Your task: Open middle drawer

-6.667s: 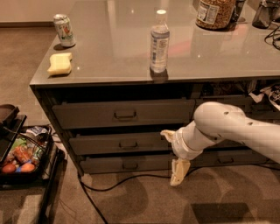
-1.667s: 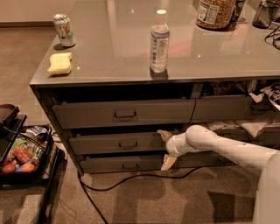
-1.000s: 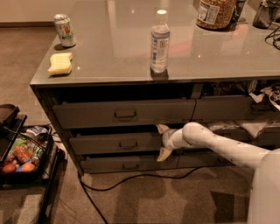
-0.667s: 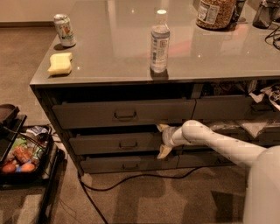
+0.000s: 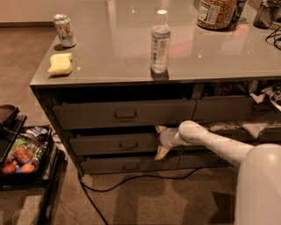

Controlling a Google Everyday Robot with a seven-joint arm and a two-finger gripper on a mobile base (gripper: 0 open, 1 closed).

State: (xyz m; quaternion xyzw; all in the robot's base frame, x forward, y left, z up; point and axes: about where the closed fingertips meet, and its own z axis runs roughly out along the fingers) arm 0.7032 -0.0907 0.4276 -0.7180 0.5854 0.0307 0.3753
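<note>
The two pale fingers (image 5: 160, 129) stand apart, one above the other, at the right end of the middle drawer (image 5: 105, 145): the upper one sits at the front's top edge and the lower one (image 5: 161, 152) points down past its bottom edge. Whether either presses on the front cannot be told. The gripper (image 5: 160, 140) lies well right of the drawer's small handle (image 5: 128, 144), and the white arm (image 5: 215, 144) runs from it down to the right. The middle drawer sits on the cabinet's left side between the top drawer (image 5: 88, 115) and the bottom drawer (image 5: 105, 165), with a dark gap above its front. On the counter (image 5: 114, 52) stand a bottle (image 5: 160, 41), a can (image 5: 65, 30) and a jar (image 5: 215, 13), and a sponge (image 5: 60, 63) lies near the left edge. A cable (image 5: 131, 178) trails over the floor below, and a basket (image 5: 44, 158) of food stands to the left.
</note>
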